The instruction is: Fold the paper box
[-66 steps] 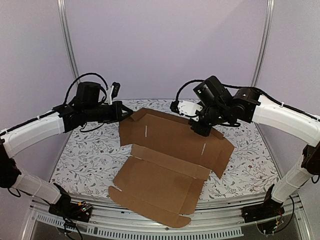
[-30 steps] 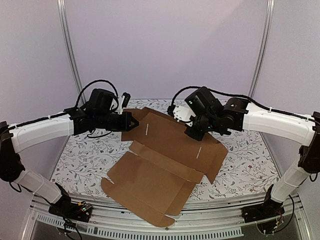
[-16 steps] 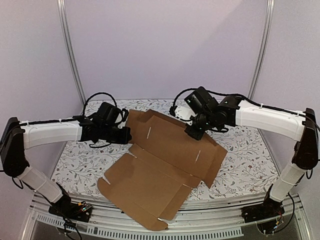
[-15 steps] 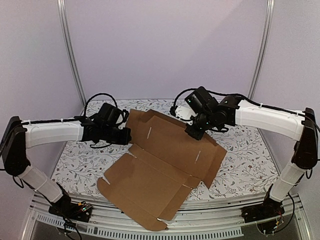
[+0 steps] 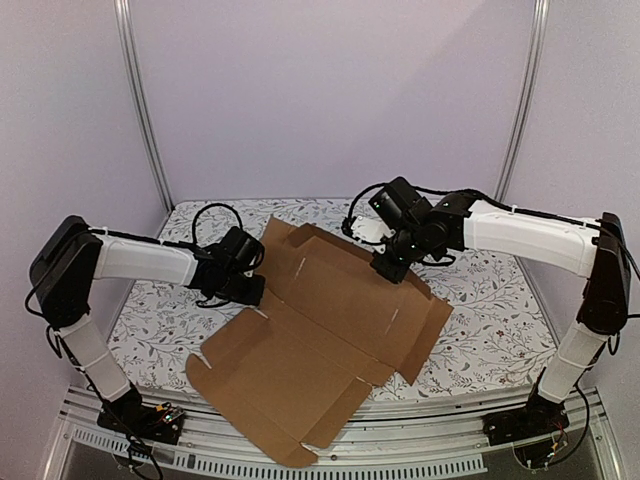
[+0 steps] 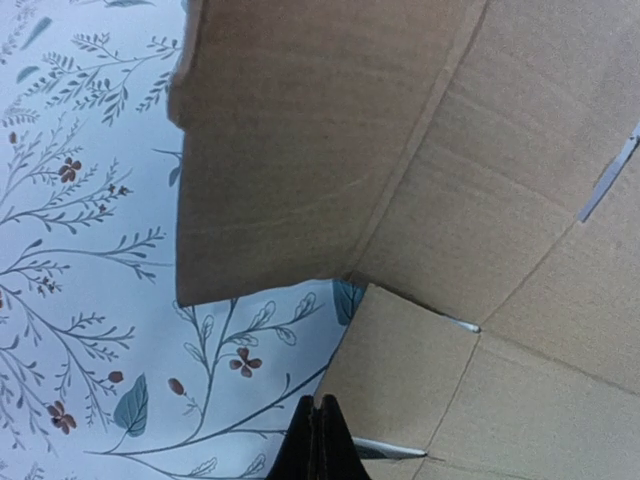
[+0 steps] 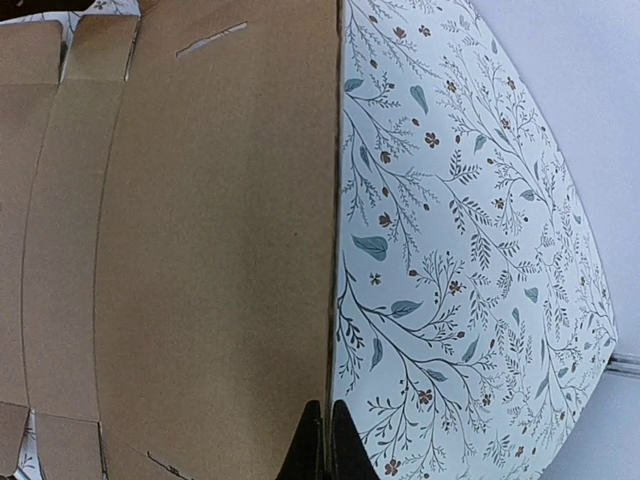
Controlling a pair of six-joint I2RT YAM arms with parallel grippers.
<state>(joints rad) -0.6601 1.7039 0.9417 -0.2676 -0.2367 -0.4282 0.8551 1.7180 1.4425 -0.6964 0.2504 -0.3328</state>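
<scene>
The paper box (image 5: pixel 330 310) is a flat brown die-cut cardboard sheet with flaps and slits. It lies askew on the floral table, its near corner hanging over the front edge. My left gripper (image 5: pixel 258 293) is shut, low at the sheet's left side, where a notch separates a side flap from a small tab. In the left wrist view its tips (image 6: pixel 320 415) meet the tab's edge on the box (image 6: pixel 480 200), and nothing shows between them. My right gripper (image 5: pixel 385 268) is shut on the sheet's far edge. In the right wrist view that edge runs straight between its fingers (image 7: pixel 325 415), the box (image 7: pixel 200 250) to the left.
The floral table top (image 5: pixel 160 320) shows bare to the left and right (image 5: pixel 500 310) of the sheet. Metal frame posts (image 5: pixel 140 100) stand at the back corners against purple walls. The table's front rail (image 5: pixel 450 440) runs below the sheet's overhanging corner.
The sheet has slid and turned toward the front left, overhanging the front edge more. My left gripper has dropped from the far left corner flap down to the side notch. My right gripper has followed the far edge.
</scene>
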